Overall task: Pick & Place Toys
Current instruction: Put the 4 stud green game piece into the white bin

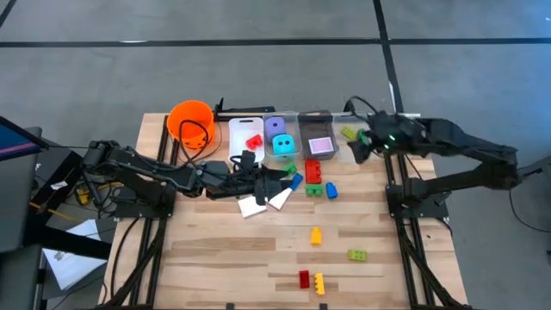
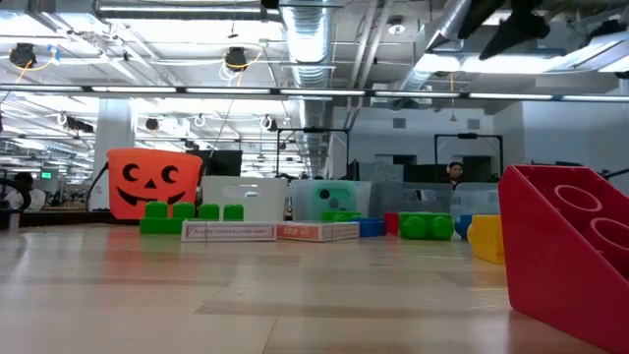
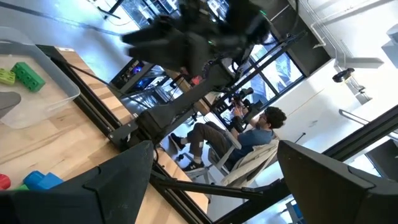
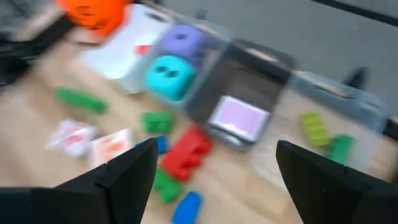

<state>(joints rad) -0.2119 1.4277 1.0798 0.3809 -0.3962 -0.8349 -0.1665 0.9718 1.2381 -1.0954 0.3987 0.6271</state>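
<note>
Standing under office ceiling pipes, wooden table [image 1: 224, 250] holds four bins [image 1: 315, 136], two dice [image 1: 283, 145]. Left gripper [image 1: 251, 172] unclear; right gripper [image 1: 360, 148] fingers apart, empty.

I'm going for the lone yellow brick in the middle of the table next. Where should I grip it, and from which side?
Take the yellow brick across its two long side faces, coming straight down from above. In the high view it lies flat and alone on the wooden table, long axis running away from the front edge, with bare wood on both sides, so the fingers probably have room. The left gripper looks nearer.
</note>
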